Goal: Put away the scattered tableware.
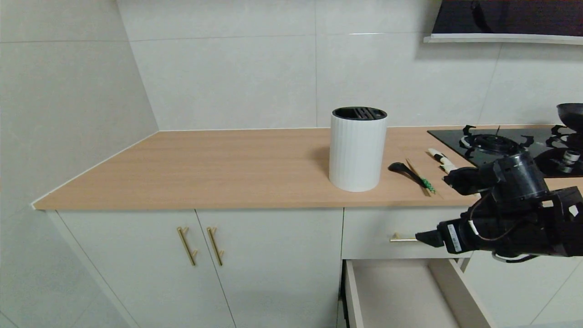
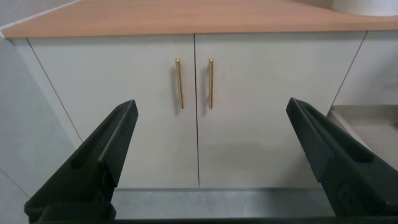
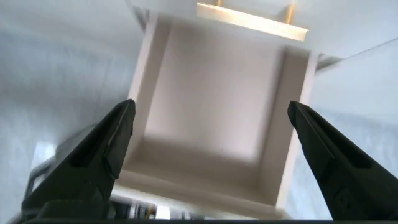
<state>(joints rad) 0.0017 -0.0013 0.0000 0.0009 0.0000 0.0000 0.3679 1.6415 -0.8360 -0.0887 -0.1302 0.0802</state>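
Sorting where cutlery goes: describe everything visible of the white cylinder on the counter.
The white cylinder stands upright on the wooden countertop, resting on its base. Its wall is finely ribbed and looks plastic; a black slotted insert caps the top, and nothing sticks out of it. A black spoon lies beside it, apart.

The right arm (image 1: 519, 182) covers 1 end of the white-handled utensil (image 1: 438, 157) on the counter (image 1: 205, 168), so its kind cannot be told. Beside it, the green tip (image 1: 427, 184) belongs to the chopsticks (image 1: 412, 167). A slotted lid hides the inside of the white holder (image 1: 357, 155), and in the left wrist view a picture edge cuts the holder to a sliver. The pulled-out drawer (image 1: 391, 291) is cut by the head view's bottom edge. The stove (image 1: 489, 142) and black pot (image 1: 571, 111) are cut by its right edge. The arm hides part of the gold handle (image 1: 401, 237) on the drawer above.
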